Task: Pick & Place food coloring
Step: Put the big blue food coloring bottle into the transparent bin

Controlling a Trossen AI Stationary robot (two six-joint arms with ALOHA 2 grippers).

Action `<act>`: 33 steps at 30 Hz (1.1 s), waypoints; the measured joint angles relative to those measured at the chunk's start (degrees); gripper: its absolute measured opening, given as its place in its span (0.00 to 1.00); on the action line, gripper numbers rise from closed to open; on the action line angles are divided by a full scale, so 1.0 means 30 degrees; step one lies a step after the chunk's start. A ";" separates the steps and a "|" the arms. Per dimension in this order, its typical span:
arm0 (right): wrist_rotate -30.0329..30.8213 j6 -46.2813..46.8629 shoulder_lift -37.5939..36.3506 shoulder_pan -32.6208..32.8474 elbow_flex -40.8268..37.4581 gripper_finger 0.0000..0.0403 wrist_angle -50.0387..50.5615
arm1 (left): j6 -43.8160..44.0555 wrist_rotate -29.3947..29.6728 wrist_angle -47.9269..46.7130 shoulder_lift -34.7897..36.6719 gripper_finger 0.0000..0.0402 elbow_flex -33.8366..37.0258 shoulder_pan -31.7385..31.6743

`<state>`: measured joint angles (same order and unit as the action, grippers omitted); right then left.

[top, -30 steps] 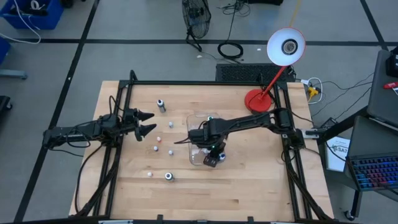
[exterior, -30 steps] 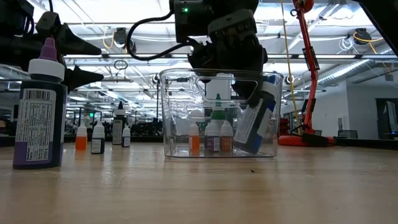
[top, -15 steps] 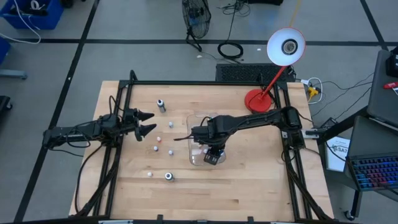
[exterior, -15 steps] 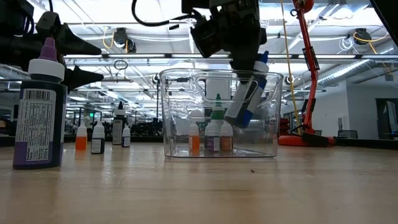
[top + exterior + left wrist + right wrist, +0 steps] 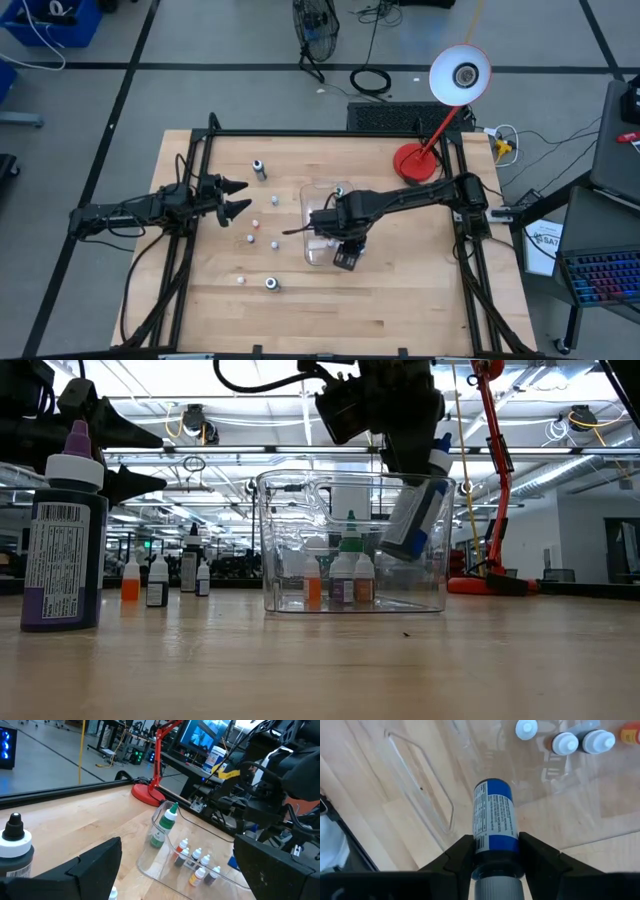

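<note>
A clear tray (image 5: 312, 205) sits mid-table with several tiny bottles (image 5: 345, 578) standing in it. My right gripper (image 5: 347, 256) is over the tray's near right corner, shut on a blue-labelled bottle (image 5: 494, 822), also visible in the low view (image 5: 418, 510). More food coloring bottles stand loose on the table (image 5: 260, 170) (image 5: 271, 284), among them a big dark one (image 5: 65, 530). My left gripper (image 5: 236, 197) waits open and empty left of the tray. My right gripper pinches the blue-labelled bottle between its two fingers (image 5: 462, 857) at the upper body just below the cap (image 5: 496, 857). It comes from above, slanting. The bottle hangs tilted, base down (image 5: 400, 550), below the tray's rim and clear of its floor.
A red desk lamp's base (image 5: 415, 160) stands at the far right corner. Black frame rails (image 5: 195, 150) run along the table's left and right sides. Bare wood (image 5: 400, 300) lies near and right of the tray. Small loose bottles (image 5: 256, 232) stand between the tray and my left gripper.
My right gripper has risen and shifted slightly toward the table's right, staying shut. The blue-labelled bottle, which was low in the tray with its base near the floor, has been lifted clear and hangs tilted.
</note>
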<state>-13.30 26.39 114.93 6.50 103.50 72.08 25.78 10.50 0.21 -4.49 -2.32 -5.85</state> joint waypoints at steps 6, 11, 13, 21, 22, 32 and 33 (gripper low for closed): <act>0.1250 -0.1681 0.0000 0.0099 0.0000 0.33 0.0193 | 0.0000 0.0000 0.0000 0.0000 0.94 0.0003 0.0000; 0.1961 -0.2174 0.0000 0.0102 0.0000 0.33 0.0233 | 0.0000 0.0000 -0.0005 -0.0005 0.94 -0.0001 0.0000; 0.1940 -0.2179 0.0000 0.0102 0.0000 0.33 0.0165 | 0.0000 0.0000 -0.0004 -0.0007 0.94 0.0000 0.0000; 0.2085 -0.2419 0.0000 0.0390 0.0000 0.33 -0.0186 | 0.0000 0.0000 -0.0007 -0.0001 0.94 0.0003 -0.0007; 0.2185 -0.2494 -0.0009 0.0476 0.0003 0.33 -0.0430 | 0.0000 0.0003 -0.0004 -0.0004 0.94 0.0000 -0.0006; 0.4613 0.1051 -0.3012 0.0741 0.0481 0.33 0.3663 | 0.0000 0.0000 0.0000 -0.0002 0.94 0.0001 -0.0002; 0.4808 0.1801 -0.3456 0.0756 0.0481 0.33 0.4547 | 0.0000 0.0000 -0.0004 -0.0007 0.94 0.0000 0.0000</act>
<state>1.12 31.80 104.57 8.77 104.95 85.72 25.78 10.50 0.20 -4.51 -2.32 -5.85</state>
